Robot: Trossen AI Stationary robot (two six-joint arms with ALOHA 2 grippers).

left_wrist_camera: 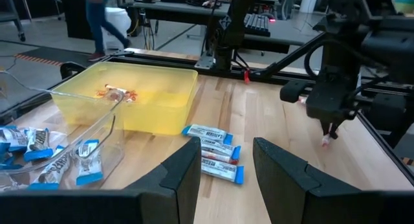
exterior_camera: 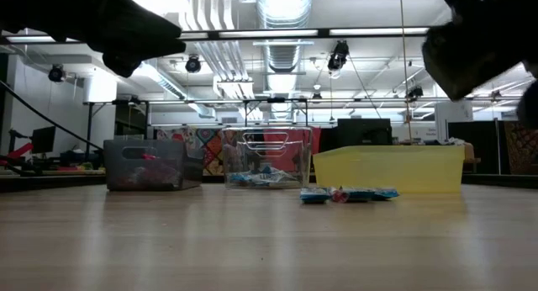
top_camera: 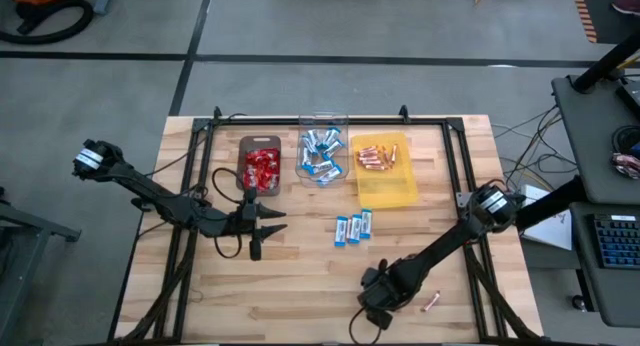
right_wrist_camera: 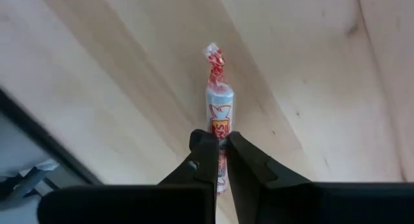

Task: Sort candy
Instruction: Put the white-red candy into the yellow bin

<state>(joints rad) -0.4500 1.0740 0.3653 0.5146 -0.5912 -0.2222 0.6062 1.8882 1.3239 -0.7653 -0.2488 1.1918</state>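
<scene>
My right gripper (top_camera: 424, 302) stands near the table's front right, pointing steeply down, shut empty just above a thin stick candy (right_wrist_camera: 218, 98) in a white-and-red wrapper. Three blue-and-white bars (top_camera: 354, 229) lie flat on the wood at mid-table. A dark tray (top_camera: 260, 146) holds red packets, a clear tray (top_camera: 322, 121) holds blue-and-white bars, and a yellow tray (top_camera: 392, 191) holds pinkish-copper sticks (top_camera: 374, 156). My left gripper (top_camera: 255, 238) hovers open at the left of centre, with nothing between its fingers (left_wrist_camera: 187, 179). My right gripper has the stick candy just below its two fingers, nearer one end than the middle. The fingers come from above, slanting steeply down. The longer part with its twisted end (right_wrist_camera: 213, 56) sticks out ahead. Whether the candy is clear of the wood, I cannot tell.
The three trays stand in a row at the table's far side inside a black rail frame (top_camera: 455, 156). Bare wood lies along the near edge. A keyboard (top_camera: 615, 241) sits on a side desk beyond the right edge. A person walks in the room behind.
</scene>
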